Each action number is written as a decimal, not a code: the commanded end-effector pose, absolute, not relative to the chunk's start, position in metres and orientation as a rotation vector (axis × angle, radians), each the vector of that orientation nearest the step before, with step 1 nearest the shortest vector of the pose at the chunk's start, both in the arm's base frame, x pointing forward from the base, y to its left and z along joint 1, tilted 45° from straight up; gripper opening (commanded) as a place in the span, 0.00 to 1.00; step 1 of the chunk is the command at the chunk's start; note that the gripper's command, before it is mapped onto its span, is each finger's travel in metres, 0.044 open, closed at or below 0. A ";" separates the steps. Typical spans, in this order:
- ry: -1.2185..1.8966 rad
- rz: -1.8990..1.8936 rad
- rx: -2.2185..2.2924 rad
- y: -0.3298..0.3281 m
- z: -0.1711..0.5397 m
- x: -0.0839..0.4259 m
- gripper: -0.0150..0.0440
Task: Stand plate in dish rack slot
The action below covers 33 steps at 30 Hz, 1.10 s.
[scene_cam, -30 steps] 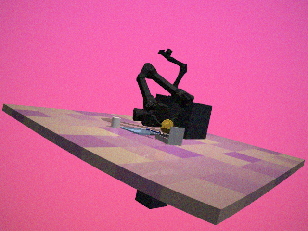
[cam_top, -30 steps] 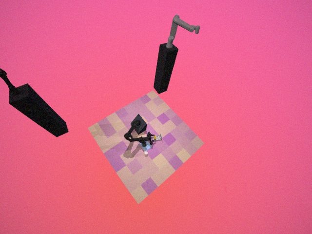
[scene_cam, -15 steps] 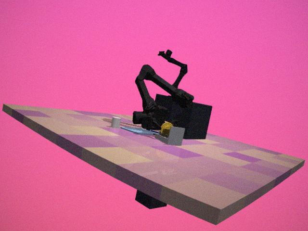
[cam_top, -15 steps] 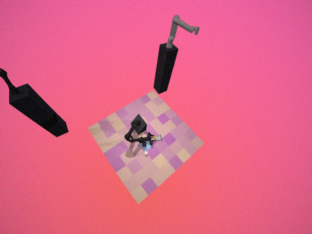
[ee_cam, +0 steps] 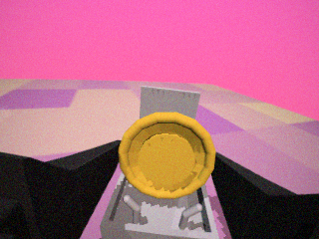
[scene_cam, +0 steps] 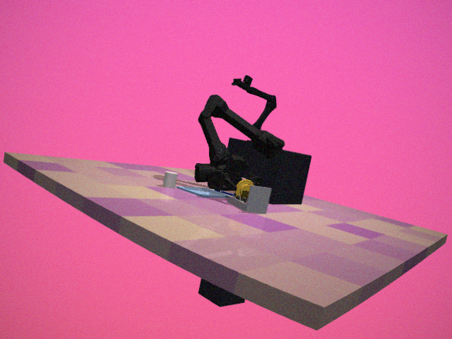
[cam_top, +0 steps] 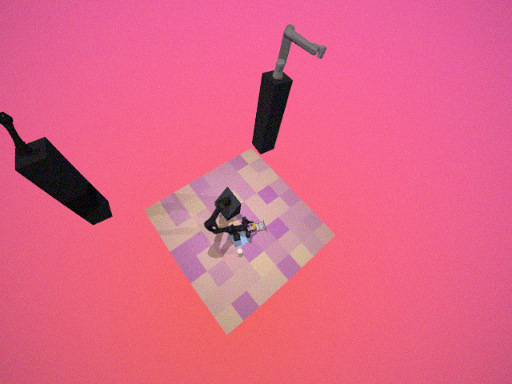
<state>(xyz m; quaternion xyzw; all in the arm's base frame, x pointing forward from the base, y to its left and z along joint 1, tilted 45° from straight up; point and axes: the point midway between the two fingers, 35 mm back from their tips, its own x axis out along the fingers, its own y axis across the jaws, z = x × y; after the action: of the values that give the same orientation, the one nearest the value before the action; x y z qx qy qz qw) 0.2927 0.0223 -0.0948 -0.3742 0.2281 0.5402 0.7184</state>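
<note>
The yellow plate is upright, its hollow face toward the wrist camera. It is over or in the near part of the grey dish rack, in front of the rack's tall end wall. Two short rails show below the plate in the wrist view, one to each side. Whether its lower rim touches the rack floor cannot be told. My gripper is shut on the plate, a black finger against its left and right rims. In the exterior view the fingers are mostly hidden behind the plate and rack.
A light blue flat board lies beside the rack, with a dark blue thin item near it. A white cylinder stands beyond the board. Other arms on black pedestals stand off the table.
</note>
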 end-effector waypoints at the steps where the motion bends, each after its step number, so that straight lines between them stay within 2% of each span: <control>1: 0.504 1.195 -0.828 0.022 -0.095 0.293 0.92; 11: 0.505 1.195 -0.828 0.024 -0.093 0.293 0.93; 20: 0.508 1.198 -0.835 0.098 -0.018 0.283 0.93; 27: 0.511 1.197 -0.831 0.104 -0.011 0.288 0.93; 33: 0.695 1.163 -0.752 0.107 -0.016 0.283 0.93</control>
<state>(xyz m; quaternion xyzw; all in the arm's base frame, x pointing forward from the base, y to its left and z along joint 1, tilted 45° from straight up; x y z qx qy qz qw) 0.2836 0.1040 -0.0174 -0.3547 0.2745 0.5369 0.7146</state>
